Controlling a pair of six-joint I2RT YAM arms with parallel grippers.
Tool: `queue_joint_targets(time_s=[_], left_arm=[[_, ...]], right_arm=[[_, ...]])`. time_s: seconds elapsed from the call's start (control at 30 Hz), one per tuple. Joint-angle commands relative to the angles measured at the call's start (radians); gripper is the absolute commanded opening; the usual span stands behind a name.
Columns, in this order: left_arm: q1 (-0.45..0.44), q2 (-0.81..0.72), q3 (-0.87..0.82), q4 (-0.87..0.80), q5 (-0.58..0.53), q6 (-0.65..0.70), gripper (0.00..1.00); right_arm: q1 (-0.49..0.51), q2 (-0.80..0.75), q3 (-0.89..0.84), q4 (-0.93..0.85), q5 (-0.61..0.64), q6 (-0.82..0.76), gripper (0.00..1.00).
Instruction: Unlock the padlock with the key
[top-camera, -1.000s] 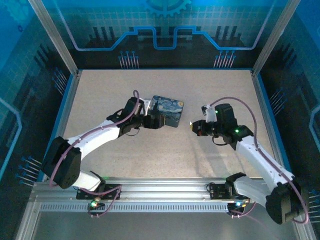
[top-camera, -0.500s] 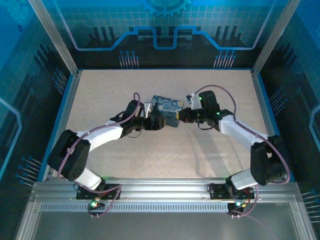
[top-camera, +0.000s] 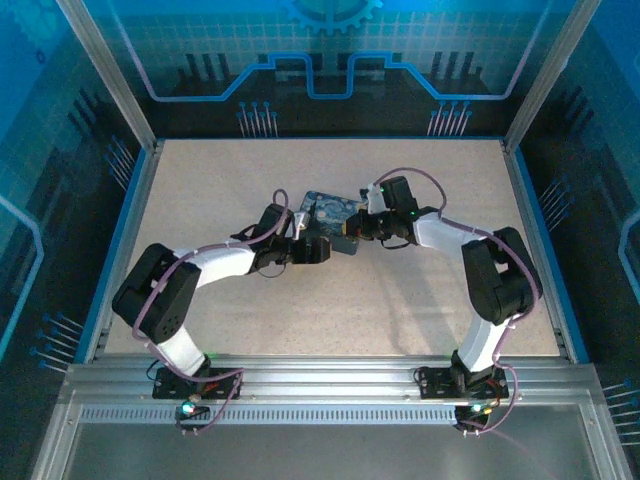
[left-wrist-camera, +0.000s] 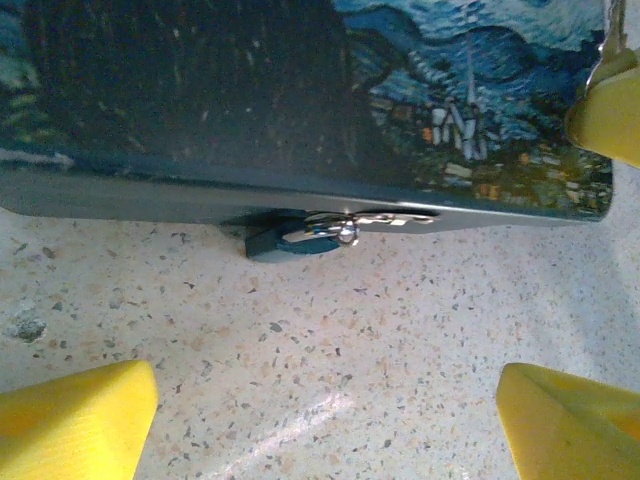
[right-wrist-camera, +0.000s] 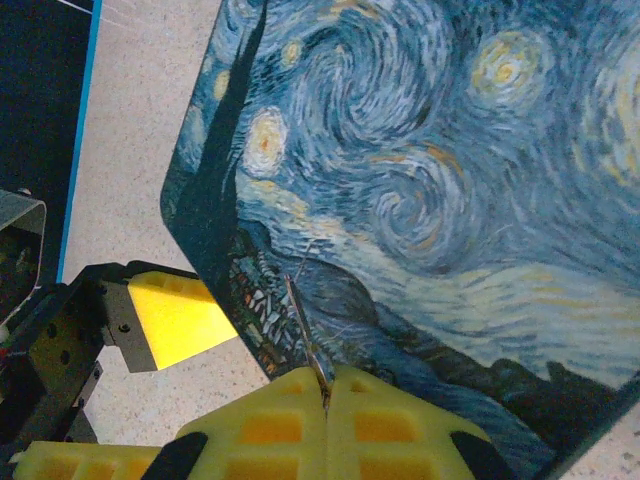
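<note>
The tiny bluish-grey padlock (left-wrist-camera: 292, 240) hangs from a silver hasp (left-wrist-camera: 375, 218) on the front edge of the swirl-patterned box (left-wrist-camera: 200, 90), resting on the table. My left gripper (left-wrist-camera: 320, 420) is open just in front of it, fingers wide apart with bare table between them. My right gripper (right-wrist-camera: 327, 395) is shut on the key (right-wrist-camera: 303, 325), a thin metal sliver that sticks out over the box lid (right-wrist-camera: 430, 180) near its corner. In the top view the right (top-camera: 350, 228) gripper is at the near right corner of the box (top-camera: 330, 208), the left at its near left side.
The right gripper's yellow finger (left-wrist-camera: 605, 110) hangs over the box corner at the right of the left wrist view. One left fingertip (right-wrist-camera: 175, 315) lies beside the box's edge. Speckled table (top-camera: 300, 310) lies between the arms, with blue walls around it.
My right arm has swung left across the table with the key and now reaches over the box's near right corner. The left arm has shifted slightly and stays at the box.
</note>
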Motion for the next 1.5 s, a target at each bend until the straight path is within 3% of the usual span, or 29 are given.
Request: queue_joint_targets(time_s=[0.0,0.4,0.87,1.47], left_arm=[[0.007,0.029,0.043,0.032,0.032,-0.007,0.88],[0.006,0.113,0.091,0.072,0.036,0.003,0.85],[0.006,0.179,0.112,0.126,0.052,0.05,0.67],[0.004,0.224,0.092,0.23,0.049,0.028,0.53]], right_arm=[[0.01,0.022,0.027,-0.009,0.014,-0.001,0.0],[0.011,0.031,-0.032,-0.063,0.058,-0.017,0.0],[0.014,0.019,-0.036,-0.063,0.058,-0.021,0.0],[0.024,0.026,-0.041,-0.055,0.064,-0.018,0.0]])
